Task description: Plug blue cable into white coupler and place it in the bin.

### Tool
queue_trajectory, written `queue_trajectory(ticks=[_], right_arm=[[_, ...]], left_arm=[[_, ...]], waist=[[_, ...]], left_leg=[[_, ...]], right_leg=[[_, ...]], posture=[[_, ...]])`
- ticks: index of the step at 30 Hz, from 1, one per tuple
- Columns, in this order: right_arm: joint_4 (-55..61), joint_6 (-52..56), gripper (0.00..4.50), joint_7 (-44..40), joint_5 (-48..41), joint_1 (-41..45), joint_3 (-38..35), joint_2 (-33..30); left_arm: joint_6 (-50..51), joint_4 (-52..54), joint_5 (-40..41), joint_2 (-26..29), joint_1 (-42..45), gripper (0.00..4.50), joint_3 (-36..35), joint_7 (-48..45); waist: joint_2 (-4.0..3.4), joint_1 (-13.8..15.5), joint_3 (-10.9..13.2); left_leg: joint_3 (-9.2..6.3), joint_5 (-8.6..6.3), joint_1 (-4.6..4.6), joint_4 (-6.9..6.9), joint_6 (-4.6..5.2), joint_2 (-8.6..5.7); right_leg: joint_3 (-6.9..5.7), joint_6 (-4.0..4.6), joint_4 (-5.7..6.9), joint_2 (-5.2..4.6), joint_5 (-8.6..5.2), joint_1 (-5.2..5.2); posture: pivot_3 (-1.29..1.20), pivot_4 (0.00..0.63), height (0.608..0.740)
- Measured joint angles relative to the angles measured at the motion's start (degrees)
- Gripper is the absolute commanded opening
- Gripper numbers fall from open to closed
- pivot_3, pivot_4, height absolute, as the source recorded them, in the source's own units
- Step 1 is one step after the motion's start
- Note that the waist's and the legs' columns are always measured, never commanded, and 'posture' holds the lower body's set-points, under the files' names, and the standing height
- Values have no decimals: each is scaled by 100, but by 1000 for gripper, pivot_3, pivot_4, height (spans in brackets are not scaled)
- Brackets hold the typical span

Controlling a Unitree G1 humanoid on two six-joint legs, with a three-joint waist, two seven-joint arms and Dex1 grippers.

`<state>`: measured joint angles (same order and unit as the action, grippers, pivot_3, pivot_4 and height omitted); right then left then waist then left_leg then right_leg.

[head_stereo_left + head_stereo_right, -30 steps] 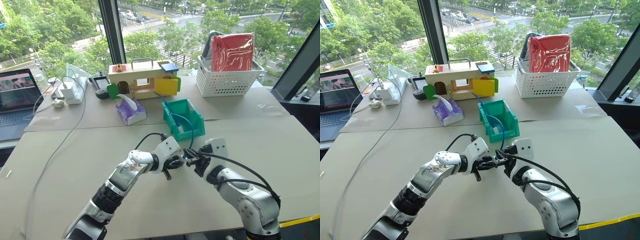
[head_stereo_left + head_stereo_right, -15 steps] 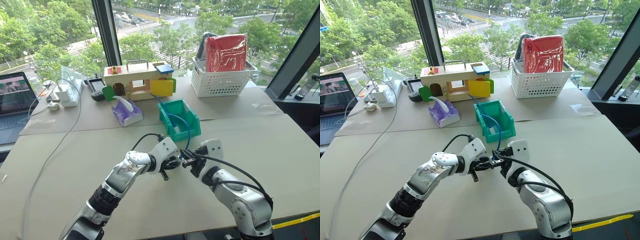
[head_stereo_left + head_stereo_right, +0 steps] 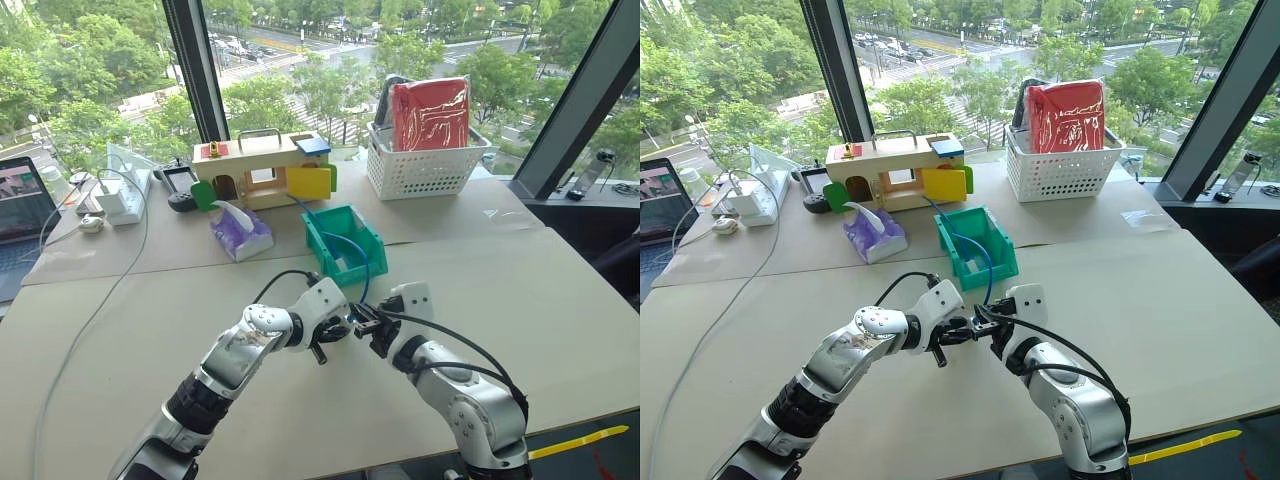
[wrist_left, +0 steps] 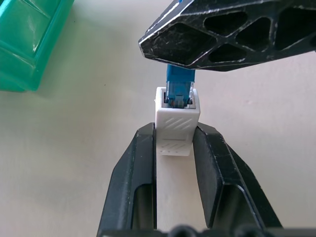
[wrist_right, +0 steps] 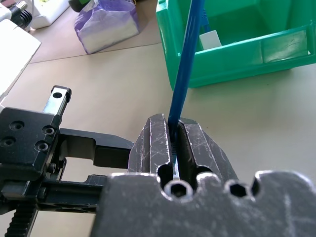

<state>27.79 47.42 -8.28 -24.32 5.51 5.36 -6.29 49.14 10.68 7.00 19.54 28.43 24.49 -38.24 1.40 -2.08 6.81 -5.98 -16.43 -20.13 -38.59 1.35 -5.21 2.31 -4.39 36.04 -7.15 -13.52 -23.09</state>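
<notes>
In the left wrist view my left gripper (image 4: 175, 134) is shut on the white coupler (image 4: 176, 123), a small boxy block clamped between its two black fingers. The blue cable's plug (image 4: 178, 91) sits in the coupler's open socket. My right gripper (image 5: 173, 123) is shut on the blue cable (image 5: 185, 59) just behind that plug. Both grippers (image 3: 356, 325) meet tip to tip above the table, just in front of the teal bin (image 3: 318, 243). The cable (image 3: 366, 272) arcs up from them and back into the bin.
Behind the bin stand a wooden toy house (image 3: 262, 170) and a white lattice basket (image 3: 425, 165) with a red bag; a purple tissue pack is to the left of the bin. A laptop (image 3: 20, 200), a white adapter (image 3: 118, 198) and a long cord (image 3: 90, 320) lie on the left.
The head camera has shifted, so the whole scene sits differently. Both grippers stay pressed together, with the same grips on coupler and cable.
</notes>
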Motion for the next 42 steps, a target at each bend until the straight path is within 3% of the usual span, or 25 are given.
queue_trajectory(ticks=[4, 16, 18, 29, 38, 42], right_arm=[[-83, 104, 51, -116, -320, -41, -256, 176], [-136, 184, 51, -414, -51, 324, 257, -718], [-145, 184, 51, -417, 16, 345, 321, -761], [-710, 185, 51, -634, -753, 190, -500, 80], [-713, 184, 51, -924, -534, 467, 39, -643], [-683, 181, 51, -975, -293, 571, 287, -806]], left_arm=[[11, 25, 10, -6, -14, 606, 3, -1], [124, 59, 9, -64, -75, 606, 8, 60], [136, 59, 7, -82, -107, 606, 8, 94], [217, 59, 7, -88, -144, 606, -45, 125], [226, 77, 7, -94, -212, 606, -43, 133], [232, 68, 0, -96, -236, 606, -37, 164]], waist=[[-1, -11, -10], [-5, 0, -52], [2, 3, -57], [9, -17, -67], [2, -7, -87], [7, -5, -98]], left_leg=[[0, -8, 5, 0, -2, 8], [2, -32, 52, 7, 0, 10], [1, -32, 86, 30, 0, 13], [0, -37, 129, 58, 1, 20], [0, -46, 159, 79, 3, 20], [0, -50, 175, 83, 2, 28]], right_leg=[[3, 2, -1, 8, -1, 0], [1, 23, -14, 14, -14, 16], [1, 23, -29, 14, -16, 64], [2, 24, -53, 23, -22, 86], [1, 22, -91, 23, -23, 107], [0, -22, -98, 27, -50, 125]], posture=[[0, 150, 740], [0, 150, 740], [0, 150, 740], [0, 150, 740], [0, 150, 740], [0, 150, 740]])
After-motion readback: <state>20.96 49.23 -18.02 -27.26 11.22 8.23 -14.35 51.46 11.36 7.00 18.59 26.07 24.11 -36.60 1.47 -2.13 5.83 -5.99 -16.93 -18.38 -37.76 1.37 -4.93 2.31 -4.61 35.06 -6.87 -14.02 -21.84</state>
